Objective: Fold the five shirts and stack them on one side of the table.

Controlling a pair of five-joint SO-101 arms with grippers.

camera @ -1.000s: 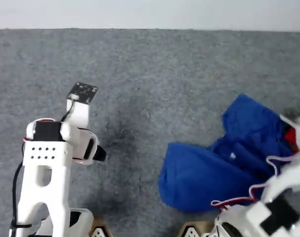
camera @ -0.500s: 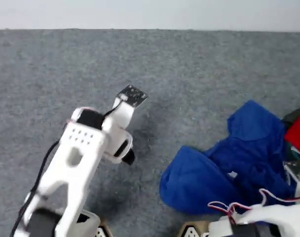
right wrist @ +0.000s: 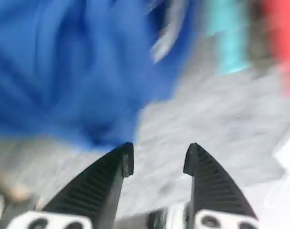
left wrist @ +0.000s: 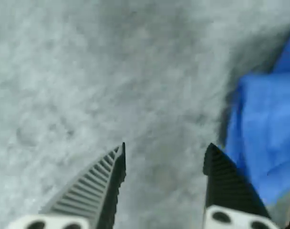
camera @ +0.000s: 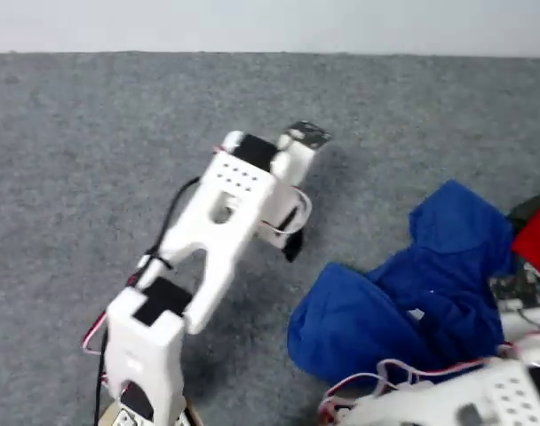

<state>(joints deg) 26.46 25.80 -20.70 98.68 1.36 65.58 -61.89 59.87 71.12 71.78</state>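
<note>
High view has the grey table (camera: 92,133) carrying a crumpled blue shirt (camera: 403,311) on its near right part, with a red shirt (camera: 538,238) beside it at the right edge. The left arm (camera: 226,204) stretches over the middle of the table, and the left end effector (left wrist: 166,149) hangs above bare table just beside the blue shirt, jaws well apart and holding nothing. The right end effector (right wrist: 160,150) hovers at the blue shirt's rim, likewise parted and empty.

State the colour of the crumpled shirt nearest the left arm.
The shirt is blue, clearest in the high view.
</note>
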